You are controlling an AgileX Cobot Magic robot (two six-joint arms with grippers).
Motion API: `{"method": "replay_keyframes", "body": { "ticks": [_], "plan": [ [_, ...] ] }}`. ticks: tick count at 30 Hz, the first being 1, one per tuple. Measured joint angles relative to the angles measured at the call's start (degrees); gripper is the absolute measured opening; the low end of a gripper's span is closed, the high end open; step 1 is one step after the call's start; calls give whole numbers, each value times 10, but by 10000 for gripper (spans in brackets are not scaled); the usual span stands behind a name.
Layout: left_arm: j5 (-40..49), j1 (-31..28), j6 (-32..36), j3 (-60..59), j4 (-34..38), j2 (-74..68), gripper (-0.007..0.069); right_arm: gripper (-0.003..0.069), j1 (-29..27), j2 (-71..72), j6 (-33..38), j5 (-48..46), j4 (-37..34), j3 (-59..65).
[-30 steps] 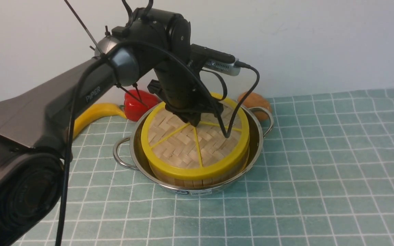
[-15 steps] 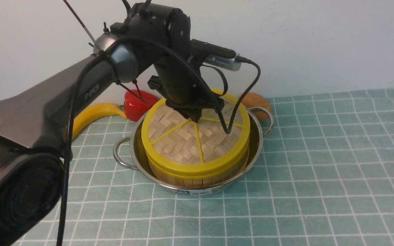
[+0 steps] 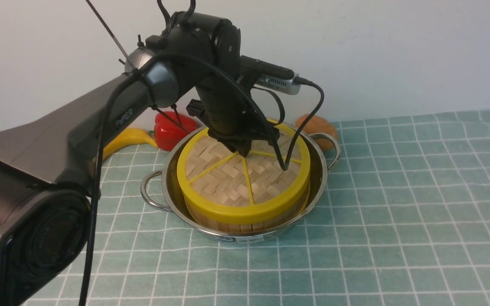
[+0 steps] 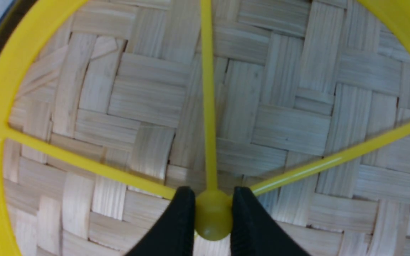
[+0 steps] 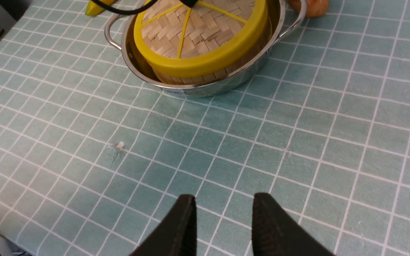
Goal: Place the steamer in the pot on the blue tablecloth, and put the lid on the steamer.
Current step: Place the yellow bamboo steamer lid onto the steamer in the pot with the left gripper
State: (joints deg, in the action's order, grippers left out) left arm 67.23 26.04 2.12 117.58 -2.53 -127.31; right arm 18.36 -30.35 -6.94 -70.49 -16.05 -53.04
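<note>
Left gripper (image 4: 213, 213) tight on lid (image 3: 228, 178) hub; steamer (image 3: 228, 224) largely hidden beneath.

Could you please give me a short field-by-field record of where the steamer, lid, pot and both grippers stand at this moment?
lid: resting on top of the steamer, covering it
steamer: inside the pot, only its slat wall showing
pot: on the blue tablecloth
left gripper: closed on the lid's centre hub
right gripper: open, above bare cloth, holding nothing
behind the pot: red pepper, banana, brown rounded item
task state: both placements look done; lid not yet released
</note>
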Motion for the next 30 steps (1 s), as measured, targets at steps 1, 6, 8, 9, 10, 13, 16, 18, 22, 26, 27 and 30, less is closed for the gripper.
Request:
{"method": "replay_keyframes", "body": {
  "ticks": [1, 6, 8, 9, 10, 13, 16, 18, 22, 26, 27, 30],
  "plan": [
    [0, 0, 0, 0, 0, 0, 117, 240, 0, 0, 0, 0, 0, 0],
    [-1, 0, 0, 0, 0, 0, 117, 240, 0, 0, -1, 0, 0, 0],
    [-1, 0, 0, 0, 0, 0, 117, 240, 0, 0, -1, 0, 0, 0],
    [-1, 0, 0, 0, 0, 0, 117, 240, 0, 0, -1, 0, 0, 0],
    [-1, 0, 0, 0, 0, 0, 117, 240, 0, 0, -1, 0, 0, 0],
    [-1, 0, 0, 0, 0, 0, 117, 240, 0, 0, -1, 0, 0, 0],
    [-1, 0, 0, 0, 0, 0, 123, 240, 0, 0, -1, 0, 0, 0],
    [-2, 0, 0, 0, -4, 0, 187, 240, 0, 0, -1, 0, 0, 0],
    [-8, 0, 0, 11, -15, -2, 402, 240, 0, 0, -1, 0, 0, 0],
    [14, 0, 1, 66, -21, -4, 574, 240, 0, 0, -1, 0, 0, 0],
    [14, 0, 1, 66, -21, -4, 582, 240, 0, 0, -1, 0, 0, 0],
    [22, 0, 1, 141, -24, 10, 645, 240, 0, 0, -1, 0, 5, 0]
  ]
}}
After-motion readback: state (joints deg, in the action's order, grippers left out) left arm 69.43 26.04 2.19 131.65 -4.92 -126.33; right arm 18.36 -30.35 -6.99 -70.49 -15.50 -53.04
